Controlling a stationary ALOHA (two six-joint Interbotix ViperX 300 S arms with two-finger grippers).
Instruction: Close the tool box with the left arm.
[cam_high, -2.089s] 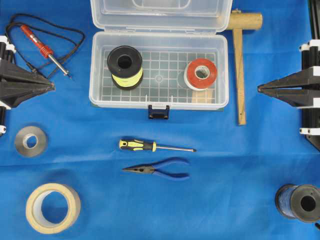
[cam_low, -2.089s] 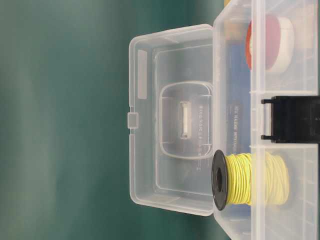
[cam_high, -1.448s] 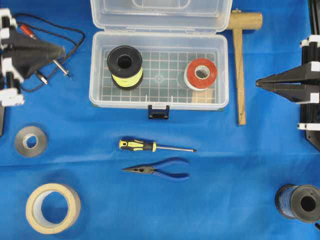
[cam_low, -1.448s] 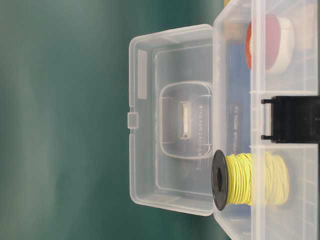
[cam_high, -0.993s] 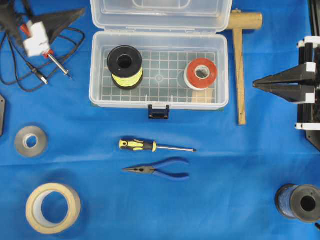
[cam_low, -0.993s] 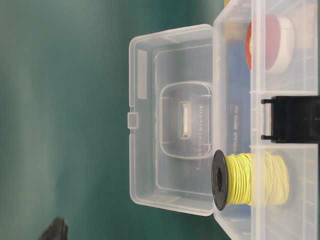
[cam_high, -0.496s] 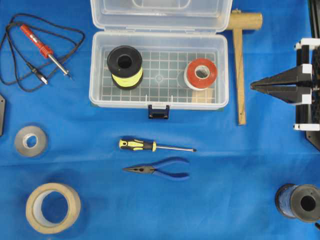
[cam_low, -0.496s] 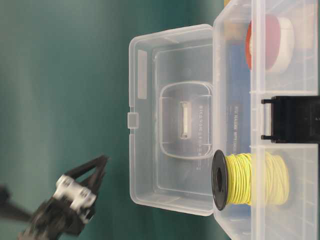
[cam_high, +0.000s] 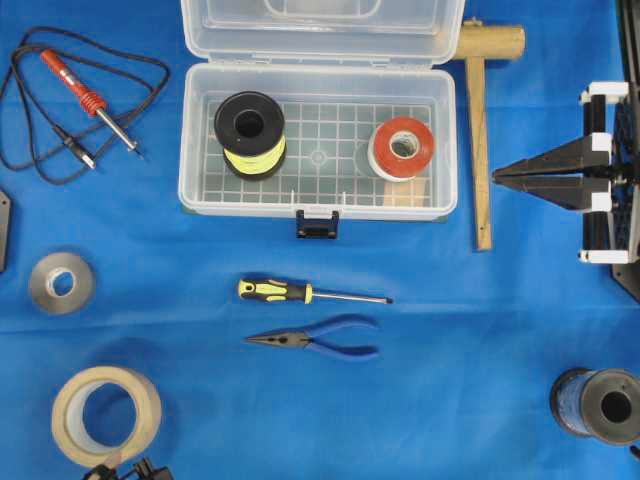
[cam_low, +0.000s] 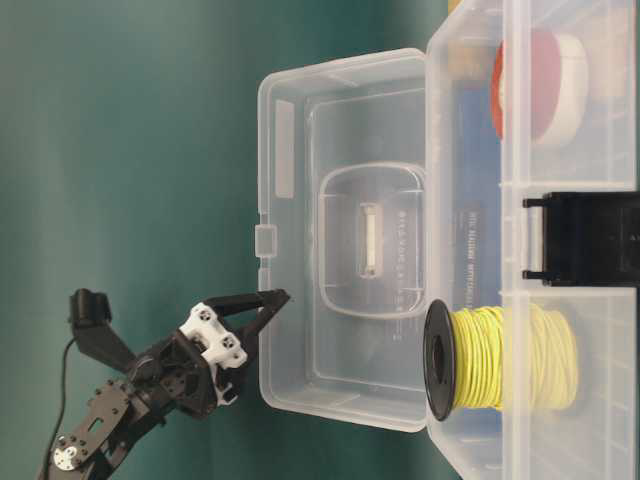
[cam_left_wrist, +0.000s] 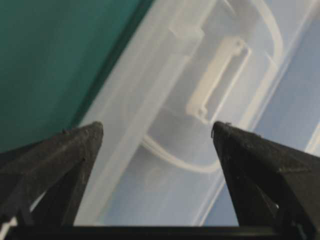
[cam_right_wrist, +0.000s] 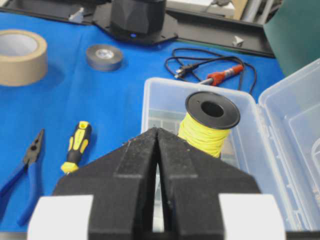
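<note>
In front of the raised lid, my left gripper (cam_low: 262, 312) hangs with fingers spread, holding nothing. The tool box (cam_high: 318, 150) stands open at the table's far centre. Its thin, stiff lid (cam_low: 340, 240) looks light and slick; I would push near the free top edge.

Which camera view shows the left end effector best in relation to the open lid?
The table-level view: the left end effector is open beside the tool box lid's outer edge. The left wrist view shows only its fingertips framing the lid. The overhead view barely shows it; the right wrist view does not.
</note>
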